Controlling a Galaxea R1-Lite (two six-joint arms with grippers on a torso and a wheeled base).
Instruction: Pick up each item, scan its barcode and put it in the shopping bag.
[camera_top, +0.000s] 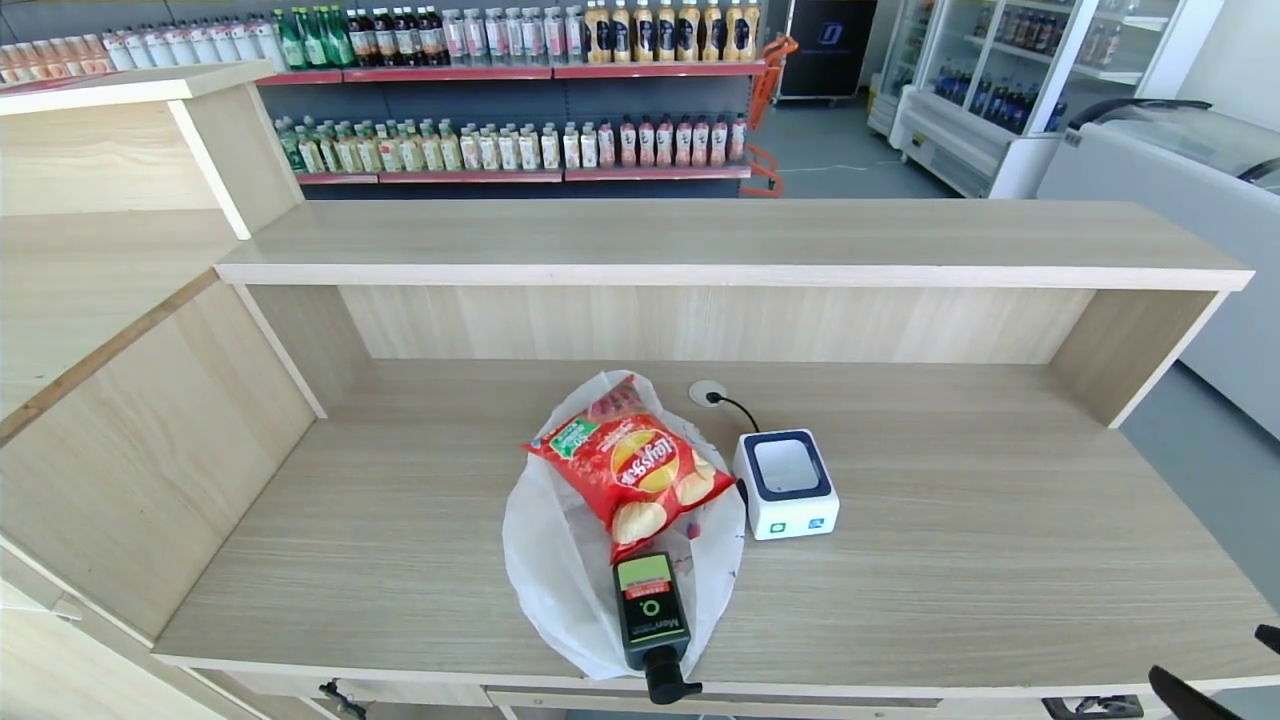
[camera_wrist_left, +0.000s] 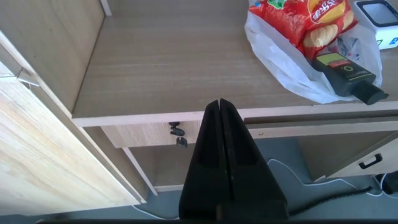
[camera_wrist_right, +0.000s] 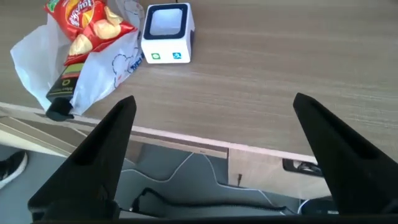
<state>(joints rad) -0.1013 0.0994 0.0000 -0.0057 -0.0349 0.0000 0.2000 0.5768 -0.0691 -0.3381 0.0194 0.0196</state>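
left pincer (camera_wrist_left: 219, 104): fingers pressed together with no gap and nothing between them. it sits off the front edge of the desk (camera_top: 1000, 520), towards its left end and higher than the top.

shopping bag (camera_top: 545, 560): white, thin plastic, lying flat and crumpled on the desk a little left of centre, reaching close to the front edge.

chips packet (camera_top: 625, 475): red, lying face up on the far part of the shopping bag, tilted at an angle. whether any part of it is inside the bag cannot be told.

bottle (camera_top: 652, 615): dark with a green label, lying on its side on the near part of the shopping bag, just in front of the chips packet and touching or nearly touching it. its black cap points to the robot and overhangs the front edge of the desk.

scanner (camera_top: 785, 483): small white box with a dark-framed window on top, upright on the desk just right of the shopping bag. a black cable (camera_top: 738, 408) runs from behind it to a round port (camera_top: 708, 392) in the desk top.

right pincer (camera_wrist_right: 214, 98): fingers spread wide apart, holding nothing. it hangs off the front edge of the desk, well to the right of the scanner.
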